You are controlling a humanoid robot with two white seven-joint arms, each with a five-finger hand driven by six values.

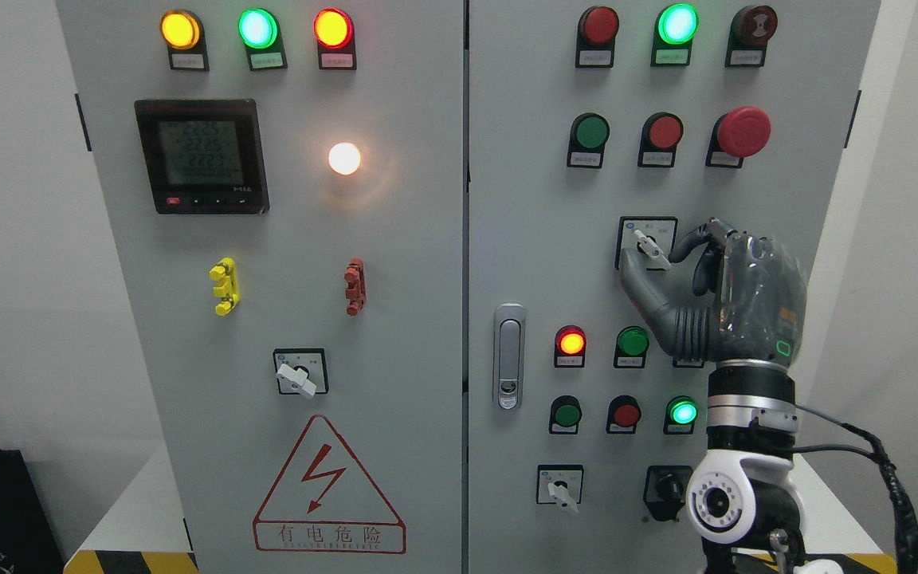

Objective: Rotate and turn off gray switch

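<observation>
The gray rotary switch [650,247] sits on a black-framed plate [628,229] in the middle of the right cabinet door. Its light knob is tilted, with one end toward the upper left and the other toward the lower right. My right hand [652,256] reaches up from the lower right. Its thumb [633,275] is left of and below the knob and its index finger [686,243] touches the knob's right end, so the fingers pinch the switch. The other fingers are curled to the right of it. The left arm is out of view.
Similar gray switches sit on the left door [297,376] and at the lower right [561,488], next to a black key switch [668,486]. A red mushroom button [742,131] is above the hand. Lamps and push buttons [633,341] surround it. A door handle [509,356] is left.
</observation>
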